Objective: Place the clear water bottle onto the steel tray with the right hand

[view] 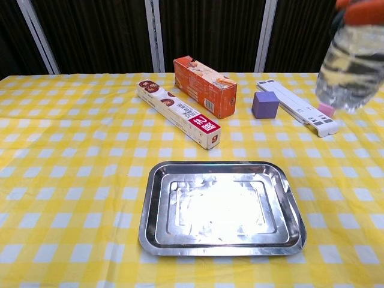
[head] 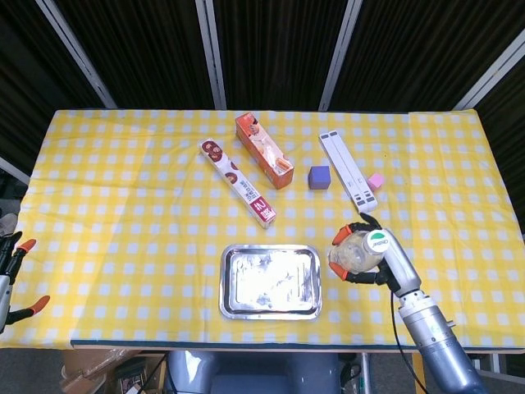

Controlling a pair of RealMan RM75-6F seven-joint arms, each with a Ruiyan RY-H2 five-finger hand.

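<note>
The clear water bottle [head: 361, 249] hangs in the air to the right of the steel tray [head: 271, 281], gripped by my right hand [head: 371, 256]. In the chest view only the bottle's lower part [view: 351, 66] shows at the upper right, high above the cloth, with orange fingertips [view: 366, 11] at the frame's top edge. The steel tray [view: 222, 207] lies empty near the table's front edge. My left hand [head: 11, 275] shows at the far left edge of the head view, off the table, its fingers apart and holding nothing.
On the yellow checked cloth behind the tray lie a long foil-wrap box [head: 238, 182], an orange carton [head: 264, 150], a purple cube [head: 320, 177], a white flat bar [head: 348, 172] and a small pink block [head: 376, 180].
</note>
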